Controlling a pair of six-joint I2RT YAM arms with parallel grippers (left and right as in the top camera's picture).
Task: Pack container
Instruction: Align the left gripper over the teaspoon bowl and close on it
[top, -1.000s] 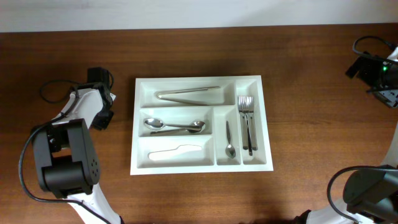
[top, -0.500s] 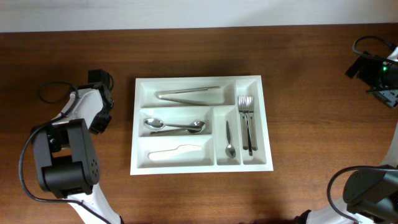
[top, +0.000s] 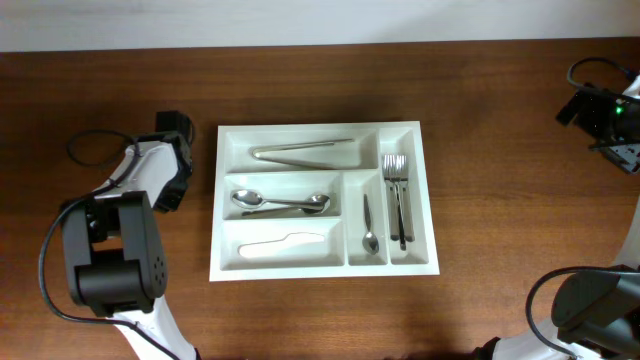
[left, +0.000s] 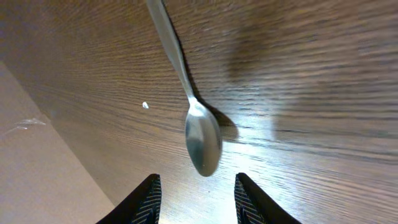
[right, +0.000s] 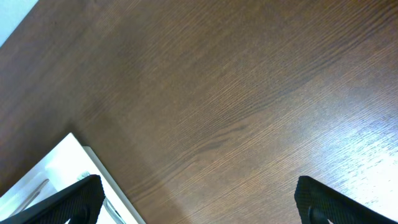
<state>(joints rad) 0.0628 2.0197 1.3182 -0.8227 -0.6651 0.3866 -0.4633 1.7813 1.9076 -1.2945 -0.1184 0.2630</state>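
Container (top: 300, 130) | cutlery (top: 280, 203) inside (five compartments) | spoon (left: 202, 140) ahead of left fingers (left: 149, 202)

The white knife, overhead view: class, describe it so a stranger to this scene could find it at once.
Find the big white tray in the middle of the wooden table. Of its three long compartments, look in the one lowest in the picture. The knife lies there alone, the only white piece; the spoons, forks and tongs are all shiny metal.

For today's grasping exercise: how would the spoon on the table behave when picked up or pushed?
The spoon looks polished metal, so probably stiff and slippery. Lying flat on the table, it would likely slide or pivot rather than roll.
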